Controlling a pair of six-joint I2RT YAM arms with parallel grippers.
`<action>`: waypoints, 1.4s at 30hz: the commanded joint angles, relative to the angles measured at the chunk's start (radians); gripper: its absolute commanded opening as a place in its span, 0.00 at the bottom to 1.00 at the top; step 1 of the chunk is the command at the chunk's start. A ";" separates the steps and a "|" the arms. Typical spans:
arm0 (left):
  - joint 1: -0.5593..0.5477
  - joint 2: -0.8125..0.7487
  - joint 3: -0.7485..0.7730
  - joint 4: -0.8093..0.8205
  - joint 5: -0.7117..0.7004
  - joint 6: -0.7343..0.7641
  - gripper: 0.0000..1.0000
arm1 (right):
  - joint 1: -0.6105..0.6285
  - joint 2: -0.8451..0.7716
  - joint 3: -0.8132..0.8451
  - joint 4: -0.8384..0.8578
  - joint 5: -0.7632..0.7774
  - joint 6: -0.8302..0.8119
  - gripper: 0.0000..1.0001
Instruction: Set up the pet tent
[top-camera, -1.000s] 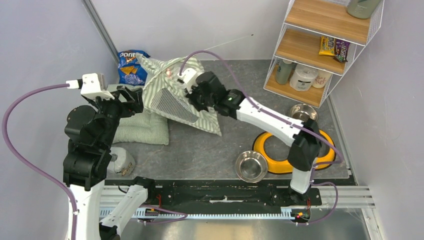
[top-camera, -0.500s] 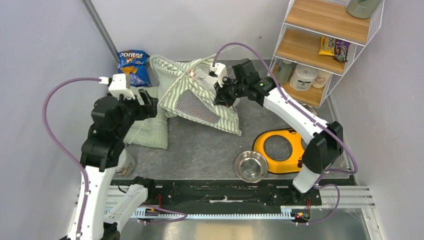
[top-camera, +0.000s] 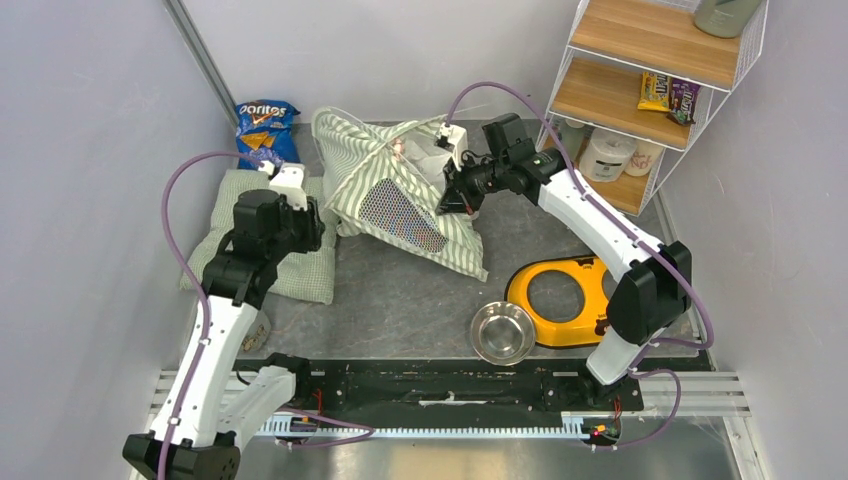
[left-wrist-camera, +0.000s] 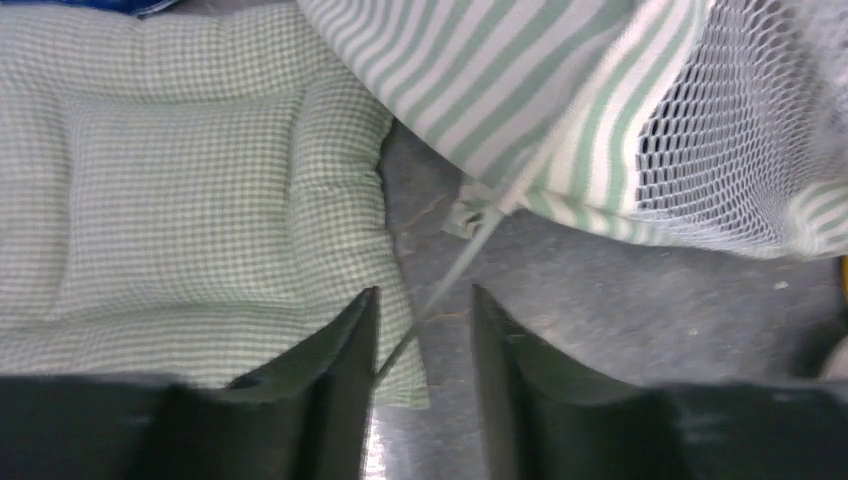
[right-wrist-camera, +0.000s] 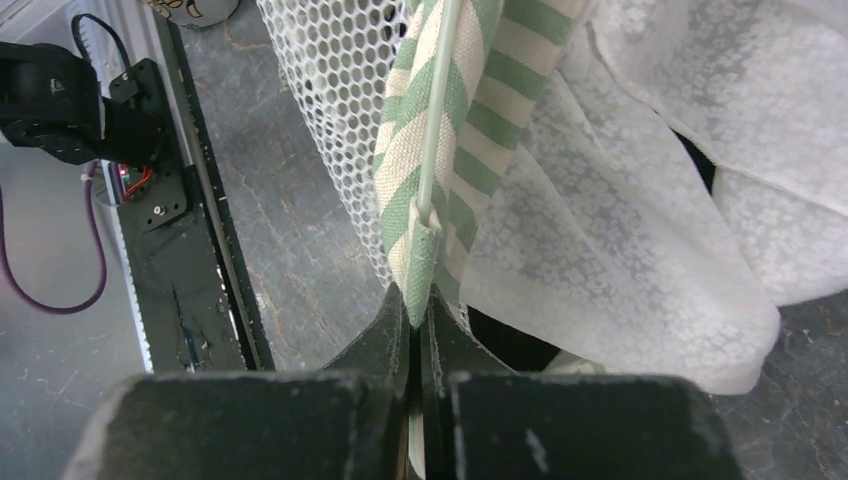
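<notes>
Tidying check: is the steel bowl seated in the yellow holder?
No, the steel bowl sits beside the yellow holder, whose visible hole is empty.

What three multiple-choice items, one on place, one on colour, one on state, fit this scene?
1. Where does the cushion lie? A) left of the pet tent B) right of it C) on top of it
2. What colour is the bowl holder? A) red B) yellow C) blue
3. How is the right gripper? A) open wide B) shut on the pet tent's striped edge C) out of view
Answers: 1 A, the top view shows it left of the tent; 2 B, its rim is plainly yellow; 3 B, the right wrist view shows the jaws pinching striped fabric.
</notes>
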 joint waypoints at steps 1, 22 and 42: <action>0.000 0.038 0.015 0.081 -0.036 0.108 0.24 | 0.004 -0.032 0.041 -0.002 -0.066 0.015 0.00; 0.000 -0.003 0.278 0.127 0.017 0.090 0.02 | 0.003 -0.054 -0.004 0.282 -0.076 0.236 0.06; 0.000 -0.020 0.077 0.151 0.196 -0.095 0.02 | 0.003 -0.197 -0.112 0.314 0.318 0.347 0.82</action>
